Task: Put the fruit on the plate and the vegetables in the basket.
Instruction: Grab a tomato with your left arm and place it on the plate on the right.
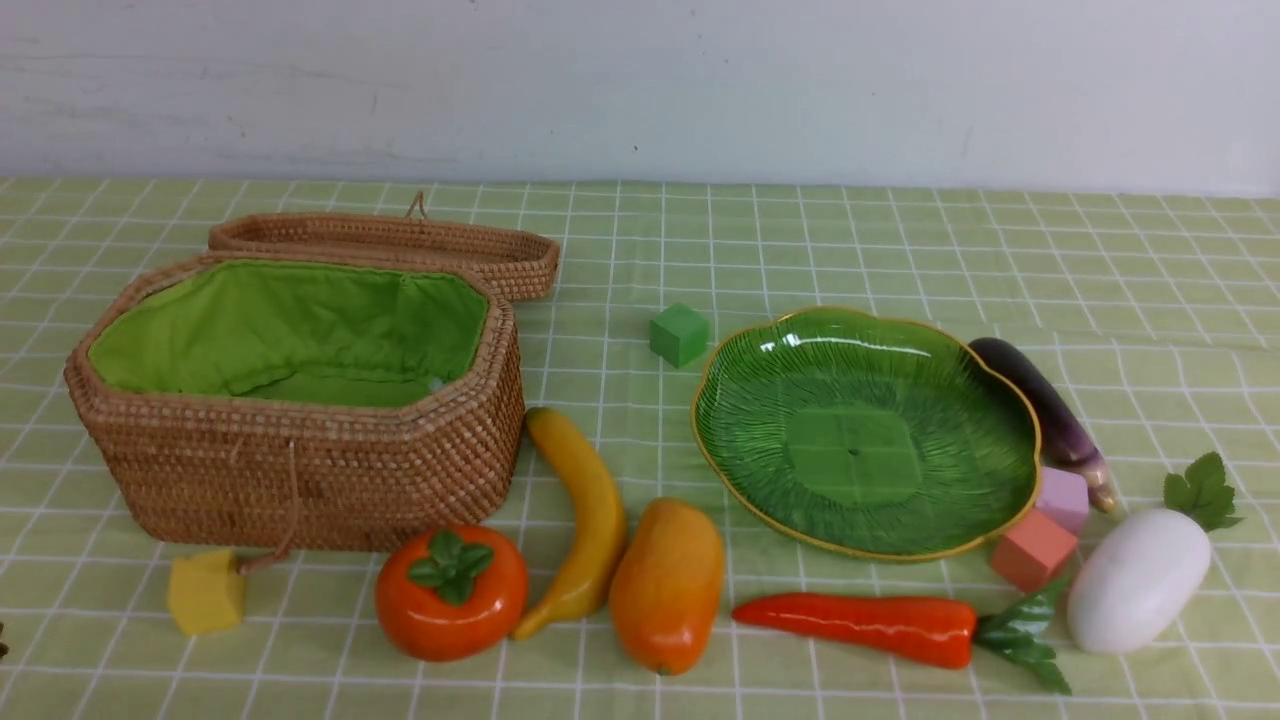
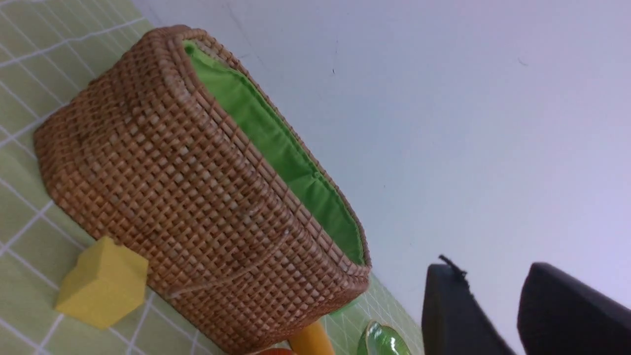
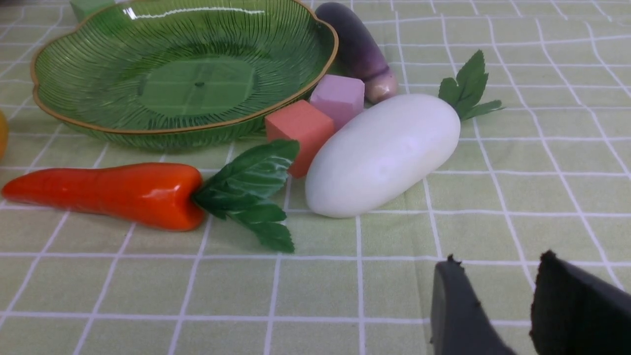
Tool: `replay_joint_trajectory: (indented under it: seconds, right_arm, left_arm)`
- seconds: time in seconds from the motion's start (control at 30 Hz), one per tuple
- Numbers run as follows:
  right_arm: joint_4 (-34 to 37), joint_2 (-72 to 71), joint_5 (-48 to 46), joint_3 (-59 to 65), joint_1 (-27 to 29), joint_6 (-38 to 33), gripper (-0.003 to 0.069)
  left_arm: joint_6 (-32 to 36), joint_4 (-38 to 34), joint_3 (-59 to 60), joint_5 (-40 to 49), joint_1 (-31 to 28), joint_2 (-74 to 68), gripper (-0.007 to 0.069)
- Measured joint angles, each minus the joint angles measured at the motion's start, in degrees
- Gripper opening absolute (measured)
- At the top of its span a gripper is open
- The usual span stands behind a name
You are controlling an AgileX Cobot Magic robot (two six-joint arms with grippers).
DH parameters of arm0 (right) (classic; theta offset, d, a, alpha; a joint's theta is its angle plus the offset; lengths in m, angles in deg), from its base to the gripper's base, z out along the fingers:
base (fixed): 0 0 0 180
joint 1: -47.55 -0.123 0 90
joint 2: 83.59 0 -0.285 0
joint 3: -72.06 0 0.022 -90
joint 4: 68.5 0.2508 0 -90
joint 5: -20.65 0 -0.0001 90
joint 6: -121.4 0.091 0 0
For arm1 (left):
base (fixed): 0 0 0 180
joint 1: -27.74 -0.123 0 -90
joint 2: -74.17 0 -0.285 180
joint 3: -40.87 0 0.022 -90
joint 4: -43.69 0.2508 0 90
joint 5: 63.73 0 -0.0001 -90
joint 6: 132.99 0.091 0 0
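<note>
Well, swapped layout forces crossing: glossy toy fruits (image 1: 590, 520) left beside open brown wicker basket (image 1: 300, 470), glossy toy vegetables (image 1: 860, 622) right beside green scalloped plate (image 1: 860, 400). Parted, empty: left gripper (image 2: 490, 270), right gripper (image 3: 498, 261).

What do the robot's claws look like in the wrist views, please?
The left claw and right claw each have two matte black, wedge-shaped fingers, with a small frayed tuft on one tip. No cables, markings or arm links are visible.
</note>
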Motion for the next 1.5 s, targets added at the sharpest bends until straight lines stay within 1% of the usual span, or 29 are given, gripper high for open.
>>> replay_joint_trajectory:
  seconds: [0.07, 0.1, 0.13, 0.2, 0.23, 0.3, 0.43, 0.47, 0.57, 0.63, 0.67, 0.73, 0.77, 0.8, 0.83, 0.9, 0.93, 0.97, 1.0, 1.07, 1.13, 1.2, 1.3, 1.33, 1.37, 1.4, 1.43, 1.47, 1.5]
  right_arm:
    - [0.0, 0.0, 1.26, 0.11, 0.0, 0.28, 0.0241]
    - [0.27, 0.0, 1.49, 0.19, 0.0, 0.35, 0.0241]
    - [2.17, 0.0, 3.51, 0.49, 0.0, 1.91, 0.0241]
    - [5.86, 0.0, 7.74, 0.63, 0.0, 4.38, 0.0241]
    - [6.73, 0.0, 8.81, 0.63, 0.0, 4.93, 0.0241]
    - [12.7, 0.0, 16.6, 0.63, 0.0, 8.36, 0.0241]
    - [16.79, 0.0, 23.27, 0.63, 0.0, 11.87, 0.0241]
    - [17.28, 0.0, 23.0, 0.44, 0.0, 12.84, 0.0235]
    - [17.66, 0.0, 17.69, -2.27, -0.5, 15.45, 0.0209]
    - [17.66, 1.88, 10.26, -7.77, -2.35, 15.3, 0.016]
    - [17.66, 4.21, 5.5, -11.66, -3.79, 13.56, 0.0132]
    - [17.66, 6.24, 1.14, -15.17, -5.18, 11.59, 0.0108]
    - [17.66, 9.79, -7.18, -21.87, -7.83, 7.7, 0.0071]
    - [17.66, 10.7, -8.14, -22.61, -8.13, 6.67, 0.0068]
    - [17.66, 13.88, -15.88, -28.64, -10.11, 3.25, 0.0046]
    - [17.66, 18.09, -24.97, -36.01, -12.55, -0.62, 0.0026]
    - [17.66, 18.86, -26.64, -37.4, -12.95, -1.25, 0.0023]
    - [17.66, 21.91, -32.74, -42.64, -14.35, -3.51, 0.002]
    - [17.66, 22.2, -34.1, -43.83, -14.47, -3.71, 0.002]
    - [17.6, 25.2, -40.82, -50.61, -15.13, -6.41, 0.002]
    - [17.43, 26.46, -43.46, -54.37, -15.24, -8.43, 0.002]
    - [17.43, 27.19, -44.68, -57.26, -15.24, -9.93, 0.0021]
    - [17.43, 27.79, -44.93, -61.09, -15.24, -11.45, 0.0022]
    - [17.43, 27.86, -44.84, -62.41, -15.24, -11.81, 0.0023]
    - [17.43, 27.86, -44.83, -62.69, -15.24, -11.89, 0.0023]
    - [17.43, 27.91, -44.66, -63.04, -15.24, -12.09, 0.0024]
    - [17.49, 28.07, -44.47, -63.41, -15.24, -12.61, 0.0024]
    - [17.49, 28.07, -44.47, -63.41, -15.24, -12.67, 0.0024]
    - [17.7, 28.4, -44.47, -63.46, -15.24, -13.12, 0.0026]
  left_arm:
    - [0.58, 0.52, -3.64, 4.23, 0.0, 0.0, 0.0116]
    - [0.58, 0.52, -4.07, 4.74, 0.0, 0.0, 0.0107]
    - [1.88, 1.39, -7.08, 9.17, 0.0, 0.0, 0.0033]
    - [4.75, 3.05, -11.35, 14.29, 0.0, -0.94, -0.0013]
    - [5.09, 3.21, -11.78, 14.87, 0.0, -1.15, -0.0013]
    - [9.63, 4.92, -17.09, 23.41, 0.0, -6.71, -0.0013]
    - [14.4, 5.52, -22.58, 31.29, 0.0, -15.12, -0.0013]
    - [15.66, 5.59, -23.88, 32.56, 0.0, -17.56, -0.0013]
    - [19.7, 5.65, -26.72, 35.94, 0.0, -22.84, -0.0013]
    - [23.41, 5.6, -29.88, 39.82, 0.0, -28.46, -0.0013]
    - [25.5, 5.47, -31.44, 41.57, 0.0, -31.18, -0.0013]
    - [26.97, 5.12, -32.93, 43.04, 0.0, -33.75, -0.0013]
    - [28.26, 4.67, -34.74, 44.55, 0.11, -36.97, -0.0013]
    - [28.66, 4.67, -35.17, 44.84, 0.17, -37.72, -0.0013]
    - [29.31, 4.54, -36.53, 45.7, 0.92, -40.26, -0.0013]
    - [29.64, 4.65, -38.2, 46.38, 3.19, -43.66, -0.0013]
    - [29.64, 4.66, -38.35, 46.43, 3.81, -44.0, -0.0013]
    - [29.64, 4.78, -39.72, 46.95, 7.14, -47.5, -0.0013]
    - [29.64, 4.83, -39.72, 47.01, 7.56, -47.5, -0.0013]
    - [28.65, 4.89, -41.24, 47.85, 12.84, -52.36, -0.0013]
    - [26.55, 4.89, -42.09, 47.77, 16.83, -56.25, -0.0013]
    - [24.6, 4.97, -42.57, 46.98, 18.89, -59.34, -0.0013]
    - [21.93, 5.01, -43.07, 43.81, 19.53, -64.08, 0.0006]
    - [20.89, 5.33, -43.19, 41.28, 19.23, -66.55, 0.005]
    - [20.75, 5.36, -43.19, 40.99, 19.22, -66.84, 0.0057]
    - [20.49, 5.34, -43.24, 39.5, 18.77, -68.16, 0.0097]
    - [20.02, 5.38, -43.3, 37.5, 17.89, -69.81, 0.0174]
    - [19.96, 5.38, -43.3, 37.1, 17.6, -70.15, 0.0195]
    - [19.95, 5.38, -43.3, 35.9, 16.67, -71.02, 0.0262]
